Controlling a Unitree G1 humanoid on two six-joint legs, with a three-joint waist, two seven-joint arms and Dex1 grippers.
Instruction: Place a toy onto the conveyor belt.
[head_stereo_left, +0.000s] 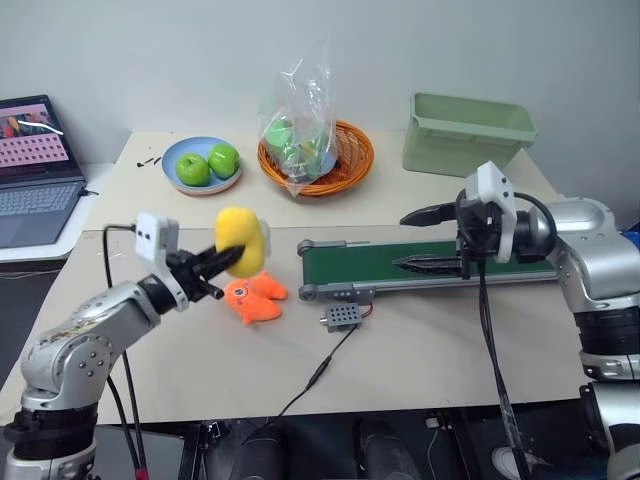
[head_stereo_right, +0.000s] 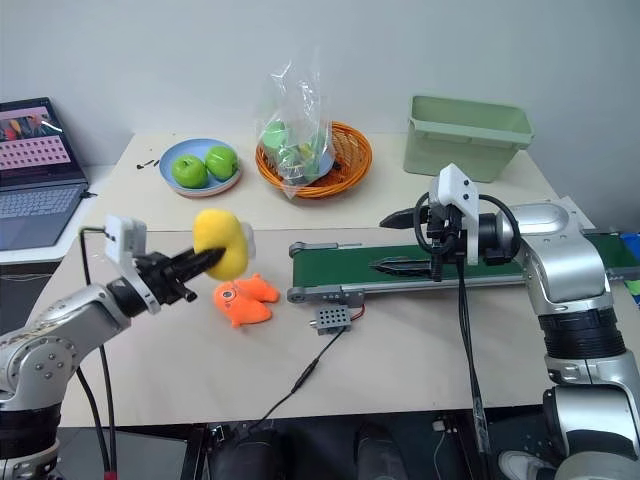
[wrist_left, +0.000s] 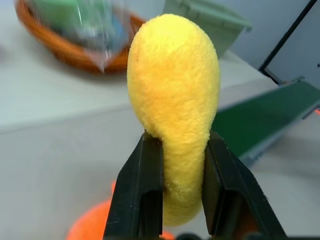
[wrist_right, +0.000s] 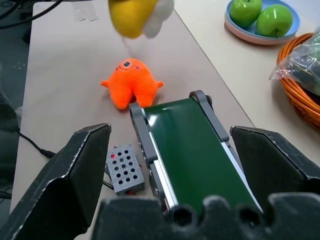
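- the left end effector (head_stereo_left: 222, 262) has its two black fingers clamped on the small yellow oval plush toy (head_stereo_left: 243, 241), holding it clear above the beige tabletop (head_stereo_left: 420, 350).
- the long dark green conveyor belt in a grey metal frame (head_stereo_left: 380, 263) lies to that end effector's right; its near roller end is the closest part, and its long axis runs away rightward.
- the right end effector (head_stereo_left: 432, 240) hovers over the belt's middle, fingers apart, empty.
- the left arm is the carrier; an orange fish-shaped plush (head_stereo_left: 253, 297) sits just below the toy, and a small grey control box (head_stereo_left: 342, 316) beside the belt's end.
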